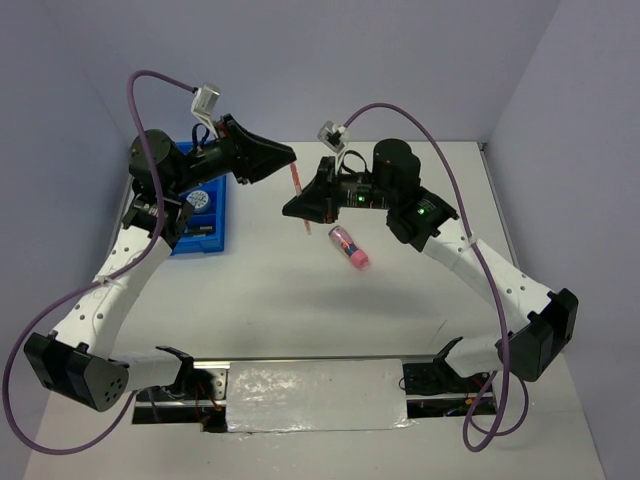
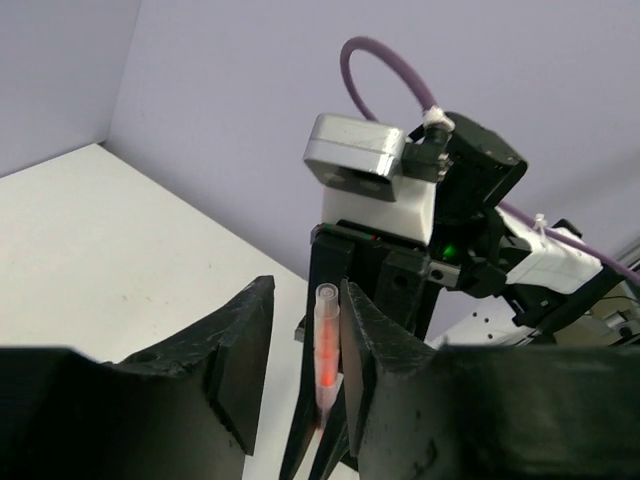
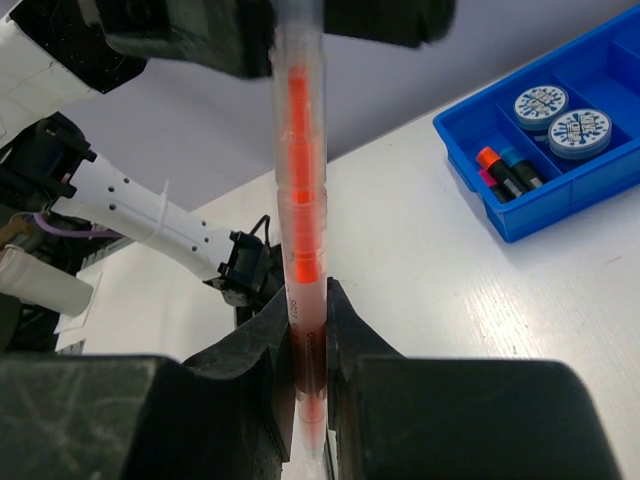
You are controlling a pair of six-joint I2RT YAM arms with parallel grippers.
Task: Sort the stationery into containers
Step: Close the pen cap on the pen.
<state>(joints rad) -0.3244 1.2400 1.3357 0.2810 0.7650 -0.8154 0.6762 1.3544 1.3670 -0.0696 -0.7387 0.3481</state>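
While the right fingers (image 3: 345, 335) stay out of the tray and clench the lower part of a thin orange stick (image 3: 300, 200), they hold it upright in mid-air above the white counter (image 1: 300, 310); the left fingers (image 2: 365, 340) are spread apart around its upper end, with the stick lying close against one of them and a clear gap to the other; this looks like a hand-over between the arms.

Risks, as a judgement: if the right fingers let go before the left ones clamp, the stick would drop to the counter; because it sits off-centre between the spread left fingers, closing could push it sideways or tilt it; the two sets of fingers are very near each other and could knock together.

Counts: one orange stick, held aloft; one pink-capped tube (image 1: 349, 247) lying loose on the counter, well apart from the tray; one blue divided tray (image 3: 520, 225) at the counter's far left; in it, two round blue-and-white discs (image 3: 541, 103) in one compartment and three capped highlighters (image 3: 497, 165) in the next, orange and blue caps plain, pink partly hidden; no grey stick can be made out.
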